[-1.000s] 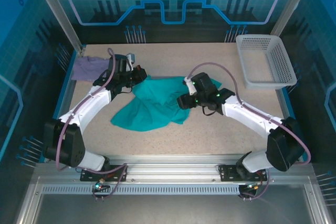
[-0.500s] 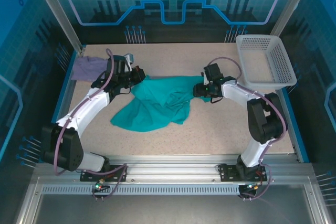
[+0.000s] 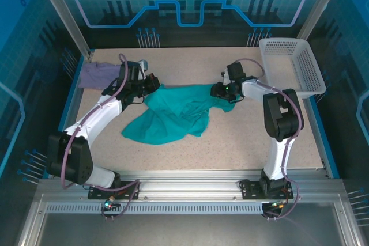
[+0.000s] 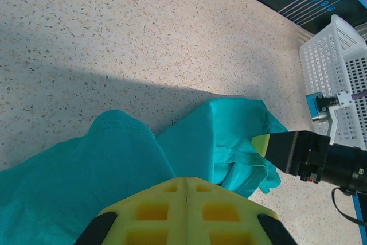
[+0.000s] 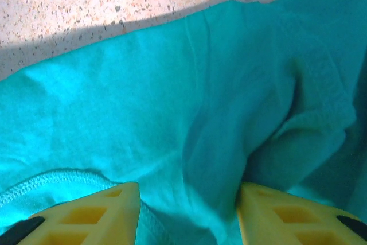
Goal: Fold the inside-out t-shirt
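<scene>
The inside-out t-shirt (image 3: 179,113), teal-green, lies crumpled in the middle of the table. My left gripper (image 3: 157,84) is at its upper left corner. In the left wrist view its yellow fingers (image 4: 186,179) are pressed together, with the teal cloth (image 4: 114,159) running out from their tips. My right gripper (image 3: 218,90) is at the shirt's far right end. The right wrist view has its jaws (image 5: 189,190) apart, with a bunched fold of the shirt (image 5: 172,96) lying between them. One right finger (image 4: 261,143) rests on the cloth.
A white mesh basket (image 3: 291,67) stands at the back right corner. A small lavender shirt (image 3: 95,75) lies at the back left, behind my left arm. Bare speckled tabletop (image 3: 230,142) lies in front of the shirt.
My right arm has swung from the middle out toward the back right, and its gripper now sits on the shirt's right end with its jaws narrower. The left arm has stayed put.
</scene>
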You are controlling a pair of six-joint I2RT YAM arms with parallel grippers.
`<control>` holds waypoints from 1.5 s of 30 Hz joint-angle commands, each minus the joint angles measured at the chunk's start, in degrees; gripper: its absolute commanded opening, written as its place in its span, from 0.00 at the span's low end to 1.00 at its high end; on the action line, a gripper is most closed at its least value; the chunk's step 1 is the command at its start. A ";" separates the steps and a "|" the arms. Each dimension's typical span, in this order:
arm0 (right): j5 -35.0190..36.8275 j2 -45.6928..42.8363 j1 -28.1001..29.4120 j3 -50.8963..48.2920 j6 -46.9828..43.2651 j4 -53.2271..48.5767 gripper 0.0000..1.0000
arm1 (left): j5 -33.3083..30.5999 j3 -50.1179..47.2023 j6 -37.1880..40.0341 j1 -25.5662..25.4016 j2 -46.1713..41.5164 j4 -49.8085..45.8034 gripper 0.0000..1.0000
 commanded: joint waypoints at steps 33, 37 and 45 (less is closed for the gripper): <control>-13.56 -2.46 -6.11 0.90 5.95 6.37 0.00 | -0.50 -6.20 1.63 -4.13 5.42 0.81 0.59; -13.25 -2.95 -6.14 0.31 5.73 6.46 0.00 | -3.37 -0.43 2.66 -4.23 11.99 -0.57 0.57; -14.11 -2.41 -6.06 -0.16 5.75 7.21 0.00 | -8.98 11.20 6.60 -4.23 23.84 -5.54 0.51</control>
